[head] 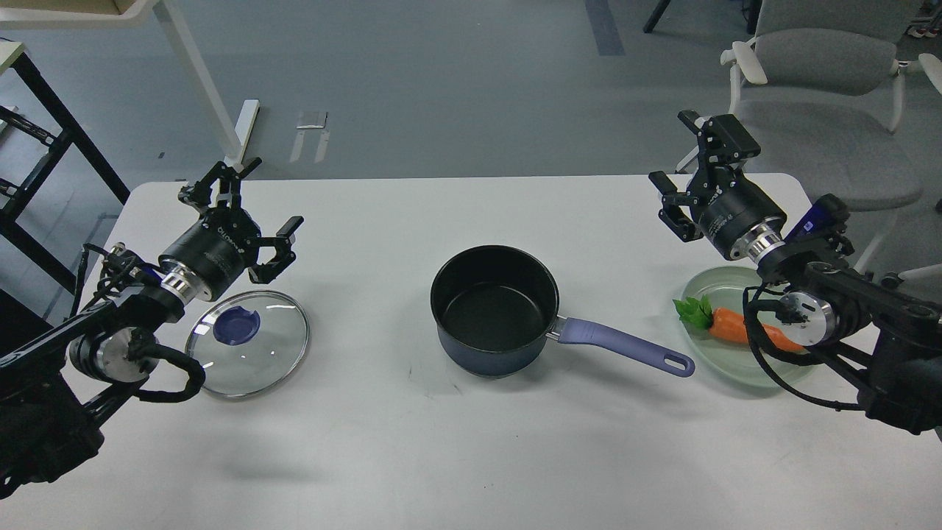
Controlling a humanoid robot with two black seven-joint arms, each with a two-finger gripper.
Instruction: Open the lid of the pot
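Observation:
A dark blue pot [494,309] with a purple handle [625,347] stands open in the middle of the white table [471,456]. Its glass lid [247,343] with a blue knob [236,325] lies flat on the table to the left, apart from the pot. My left gripper [246,200] is open and empty, above and just behind the lid. My right gripper [688,158] is open and empty, raised at the table's back right, behind the plate.
A pale green plate [751,362] with an orange carrot [728,327] sits right of the pot handle, partly behind my right arm. A grey chair [817,81] stands beyond the table's right corner. A white table leg [199,81] stands at the back left.

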